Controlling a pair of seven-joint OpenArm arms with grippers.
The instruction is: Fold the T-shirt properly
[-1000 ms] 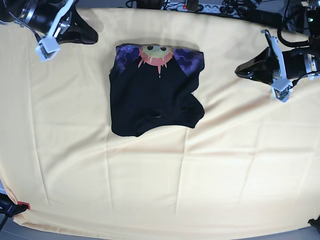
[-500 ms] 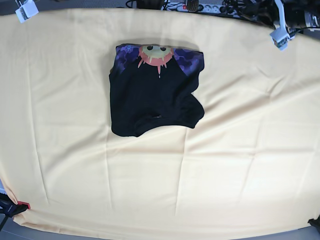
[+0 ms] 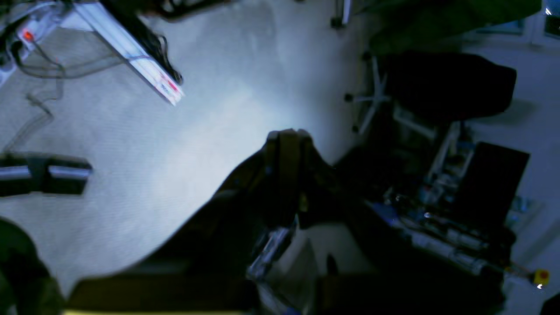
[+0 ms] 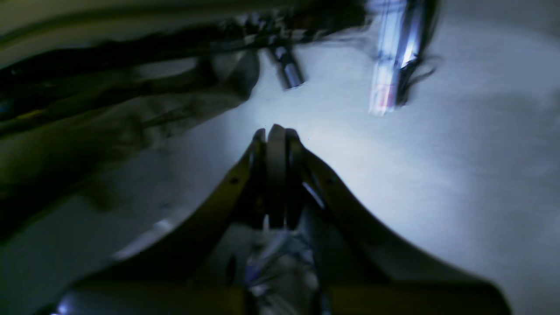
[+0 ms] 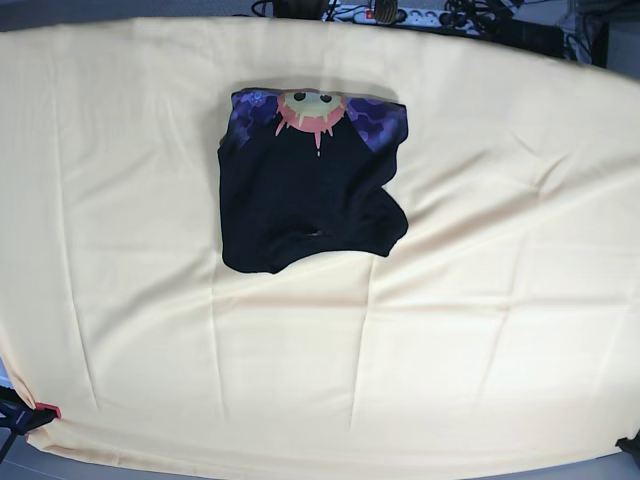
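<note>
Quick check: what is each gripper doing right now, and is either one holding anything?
Left gripper: closed, holding nothing, pointed away from the table.
Right gripper: closed, holding nothing, also off the table.
T-shirt: lies folded on the yellow cloth, untouched.

Open pale yellow cloth [image 5: 480,330] on every side of the folded T-shirt [image 5: 305,190], nothing upright.

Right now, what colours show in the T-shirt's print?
Purple, orange and yellow on the black T-shirt; base view.

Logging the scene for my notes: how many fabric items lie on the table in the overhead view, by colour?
Black: 1, the T-shirt
Pale yellow: 1, the cloth under it
Total: 2
</note>
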